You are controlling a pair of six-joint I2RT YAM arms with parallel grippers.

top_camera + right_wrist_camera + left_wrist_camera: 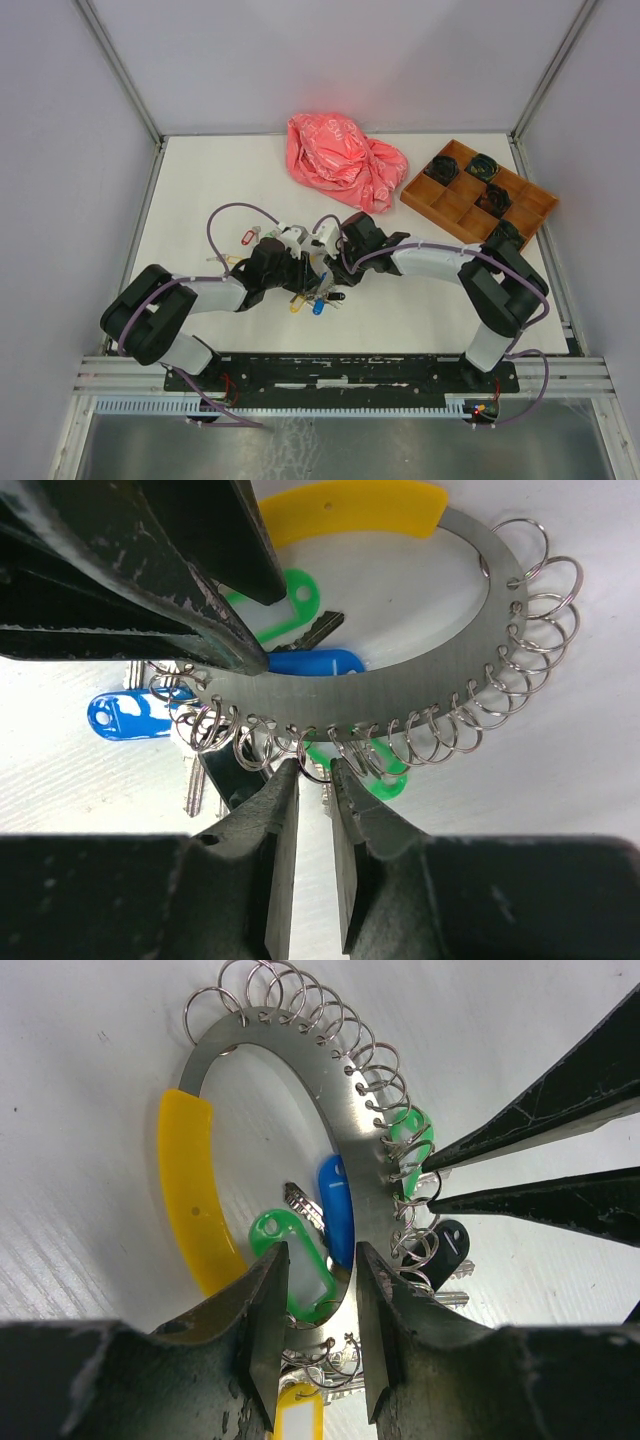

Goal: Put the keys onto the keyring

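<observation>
Left hand (318, 1256) clamping keyring (300, 1055); right hand (314, 772) pinching loop (322, 773)

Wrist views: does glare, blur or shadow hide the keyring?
Left wrist: keyring sharp, with mild sheen on the steel; left end effector a dark, soft foreground. Right wrist: small loops crisp, right end effector underexposed. Top external: even light, keyring too small to read.

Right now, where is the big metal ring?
The ring is between the left gripper, which holds it, and the right gripper, left of the table's middle from overhead.
</observation>
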